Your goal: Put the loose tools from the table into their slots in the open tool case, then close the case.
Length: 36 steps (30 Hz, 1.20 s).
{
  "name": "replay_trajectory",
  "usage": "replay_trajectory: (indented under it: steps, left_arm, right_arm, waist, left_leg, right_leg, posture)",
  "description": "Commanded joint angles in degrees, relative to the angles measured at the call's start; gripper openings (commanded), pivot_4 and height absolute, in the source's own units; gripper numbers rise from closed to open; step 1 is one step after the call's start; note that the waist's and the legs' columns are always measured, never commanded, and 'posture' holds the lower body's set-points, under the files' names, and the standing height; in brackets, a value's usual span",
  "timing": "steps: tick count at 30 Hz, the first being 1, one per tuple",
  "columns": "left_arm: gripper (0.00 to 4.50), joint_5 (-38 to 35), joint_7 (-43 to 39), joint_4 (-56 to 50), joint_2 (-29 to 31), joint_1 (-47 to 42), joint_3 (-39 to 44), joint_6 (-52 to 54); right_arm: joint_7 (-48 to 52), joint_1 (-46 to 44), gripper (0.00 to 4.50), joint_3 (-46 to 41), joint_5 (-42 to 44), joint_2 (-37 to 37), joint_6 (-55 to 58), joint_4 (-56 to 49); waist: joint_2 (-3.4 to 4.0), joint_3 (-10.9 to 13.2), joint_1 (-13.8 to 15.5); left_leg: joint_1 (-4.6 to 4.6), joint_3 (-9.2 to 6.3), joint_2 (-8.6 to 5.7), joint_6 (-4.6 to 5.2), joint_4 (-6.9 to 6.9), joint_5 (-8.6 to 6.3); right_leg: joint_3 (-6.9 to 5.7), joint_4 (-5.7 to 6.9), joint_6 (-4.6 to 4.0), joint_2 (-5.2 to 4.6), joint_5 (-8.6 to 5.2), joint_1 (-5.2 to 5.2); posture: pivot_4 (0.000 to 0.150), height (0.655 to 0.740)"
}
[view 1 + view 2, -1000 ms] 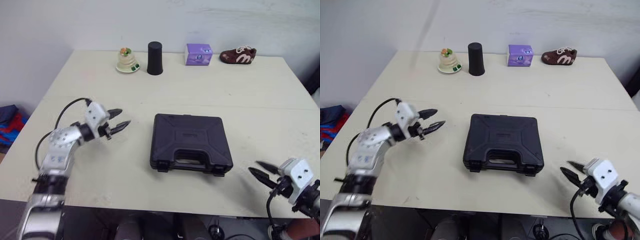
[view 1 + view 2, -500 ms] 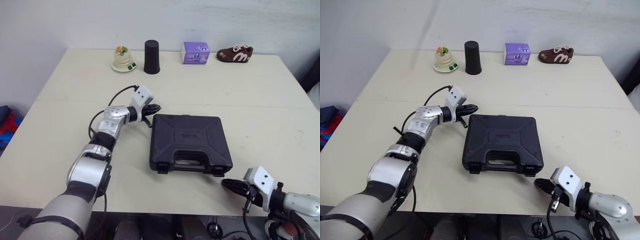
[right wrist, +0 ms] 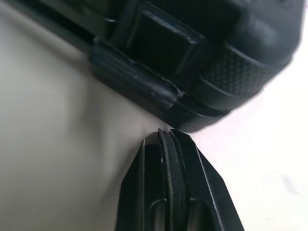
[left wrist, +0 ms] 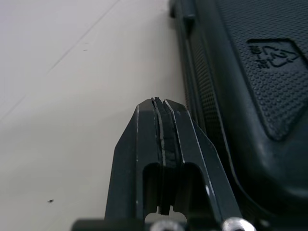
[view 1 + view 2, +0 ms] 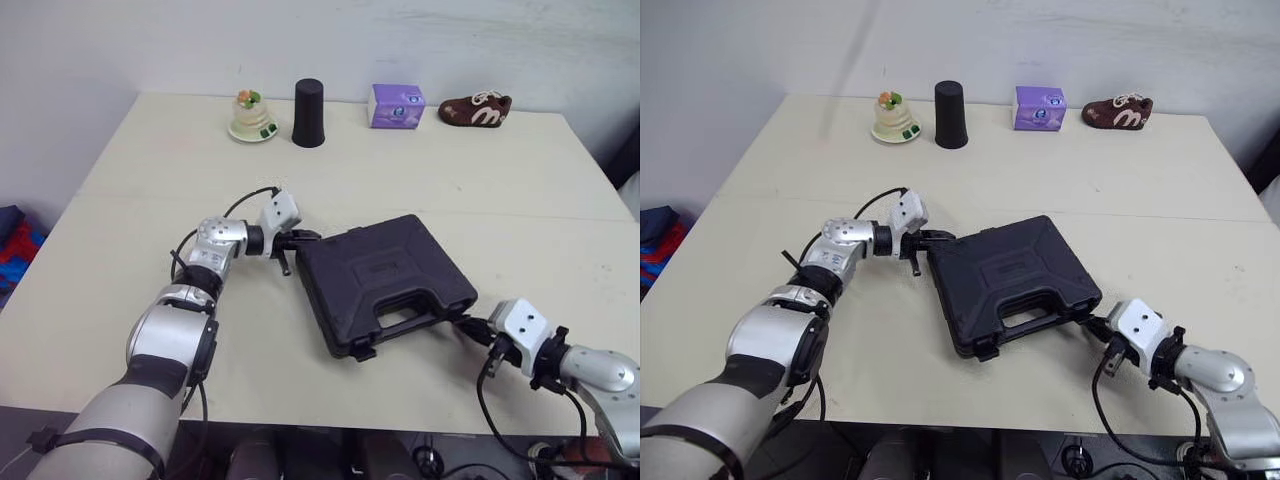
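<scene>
The left fingers (image 4: 144,144) are pressed together, just beside the far left corner of the closed black tool case (image 5: 385,280). The right fingers (image 3: 168,166), also together, sit at its near right corner. The case lies skewed, near the middle of the counter.

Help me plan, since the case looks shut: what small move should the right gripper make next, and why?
Probably push the near right corner a little further with the shut right gripper to turn the case, then back away: the black case lies closed, and no loose tools are left on the table.
</scene>
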Motion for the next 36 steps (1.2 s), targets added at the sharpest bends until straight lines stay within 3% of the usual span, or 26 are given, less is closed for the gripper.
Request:
replay_trajectory:
  steps: [1, 7, 13, 16, 18, 22, 29, 36]
  left_arm:
    - [0.09, -1.77, -5.31, -5.35, 1.12, 3.64, 1.02, -1.71]
    - [0.09, -5.64, -5.28, -22.2, 1.8, 16.57, 2.6, 4.28]
    - [0.09, -10.48, -1.22, -43.14, 5.06, 26.15, 5.75, 16.32]
    - [0.09, -12.63, 0.17, -49.12, 6.8, 26.2, 7.64, 17.89]
    - [0.09, -18.76, -0.44, -54.98, 6.23, 23.82, 9.4, 24.34]
    - [0.09, -23.23, -3.8, -64.01, 3.05, 18.03, 2.88, 33.93]
    - [0.09, -14.9, -0.61, -60.28, -5.73, 8.48, -11.15, 37.4]
    - [0.09, -5.73, 3.22, -43.68, -17.75, 2.65, -20.57, 31.13]
  right_arm:
    - [-1.97, -3.17, 0.0, -0.82, -1.51, 1.16, -3.12, 4.51]
    - [-5.84, -7.44, 0.0, -3.07, 0.13, 5.41, -3.32, 9.61]
    - [-8.91, -4.54, 0.0, -6.33, 1.53, 7.72, -2.87, 7.69]
    - [-9.51, 0.16, 0.0, -9.07, 2.62, 7.61, -1.79, 3.41]
    - [-9.53, 4.29, 0.0, -11.57, 3.81, 7.28, -0.34, -0.91]
    - [-8.39, 12.52, 0.0, -15.46, 10.0, 8.18, 6.36, -10.92]
    - [-10.33, 16.46, 0.0, -14.57, 10.11, 10.17, 9.75, -18.5]
    - [-10.44, 16.35, 0.0, -13.29, 11.17, 11.53, 11.06, -19.86]
  waist:
    - [0.02, 0.0, -0.25]
    - [0.05, 0.02, -0.24]
    - [0.08, 0.03, -0.03]
    - [0.11, 0.05, 0.24]
    - [0.14, 0.06, 0.41]
    - [0.14, 0.06, 0.96]
    - [0.36, -0.05, 0.5]
    - [0.39, -0.04, -0.15]
  left_leg:
    - [0.01, 0.0, 0.01, -0.01, -0.01, 0.0]
    - [0.01, 0.04, 0.12, -0.13, -0.03, 0.05]
    - [0.01, 0.05, 0.16, -0.2, -0.02, 0.1]
    - [0.0, -0.01, 0.17, -0.22, -0.04, 0.11]
    - [-0.03, -0.03, 0.16, -0.21, -0.05, 0.11]
    - [-0.08, -0.03, 0.05, -0.17, -0.01, 0.11]
    - [0.24, -0.06, 0.03, -0.15, -0.05, 0.03]
    - [0.15, -0.11, -0.02, -0.03, -0.08, -0.04]
  right_leg:
    - [0.0, 0.0, 0.0, 0.01, 0.0, -0.01]
    - [0.06, 0.26, -0.12, 0.04, -0.07, -0.15]
    - [0.11, 0.44, -0.13, 0.02, -0.08, -0.22]
    - [0.07, 0.45, -0.13, 0.0, -0.08, -0.21]
    - [0.08, 0.44, -0.13, -0.02, -0.09, -0.21]
    - [0.07, 0.38, -0.08, -0.01, -0.06, -0.15]
    - [0.15, 0.05, -0.03, 0.13, -0.03, 0.23]
    - [0.17, -0.13, -0.04, 0.1, -0.04, 0.2]
  posture:
    - [0.15, 0.74]
    - [0.15, 0.74]
    - [0.15, 0.74]
    - [0.15, 0.74]
    - [0.15, 0.74]
    - [0.15, 0.74]
    - [0.15, 0.74]
    - [0.15, 0.74]
